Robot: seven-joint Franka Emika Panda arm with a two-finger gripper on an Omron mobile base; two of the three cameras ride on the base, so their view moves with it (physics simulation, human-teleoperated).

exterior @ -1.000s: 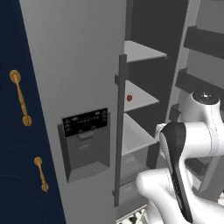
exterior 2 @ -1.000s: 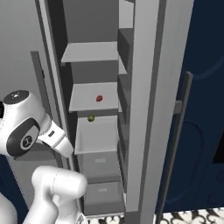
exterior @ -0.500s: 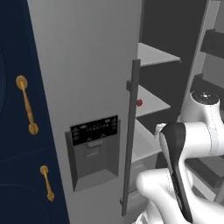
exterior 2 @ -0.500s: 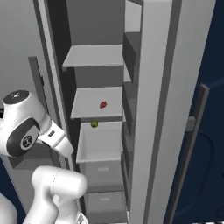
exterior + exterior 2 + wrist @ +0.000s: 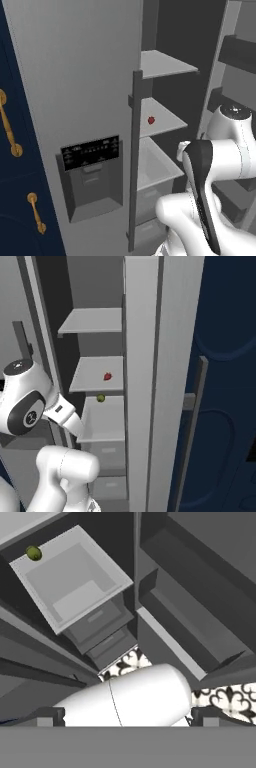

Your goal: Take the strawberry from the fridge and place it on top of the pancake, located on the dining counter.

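We see the tall silver-grey fridge (image 5: pixel 85 100) with one door swung open, its long dark-grey vertical handle (image 5: pixel 134 160) at the edge of the closed door, beside the black-panelled dispenser recess (image 5: pixel 92 175). The tiny red roundish strawberry (image 5: pixel 151 120) lies on a grey middle shelf (image 5: pixel 97 376) inside, and we find it again from the right base camera (image 5: pixel 107 376). Just below that shelf, a tiny yellow-green round item (image 5: pixel 100 398) sits at the back corner of a pale grey open bin (image 5: pixel 70 582); the hand camera shows it too (image 5: pixel 33 553).

Our two-finger gripper (image 5: pixel 125 717) has its jaws spread wide with nothing between them; only the two dark finger tips (image 5: pixel 47 716) peek up at the bottom of the hand camera's picture. The bin lies well ahead of the jaws and to the left, with grey drawers (image 5: pixel 102 639) nearer them and patterned floor tiles (image 5: pixel 225 697) close by on the right. The strawberry is well apart from the jaws, on the shelf above the bin.
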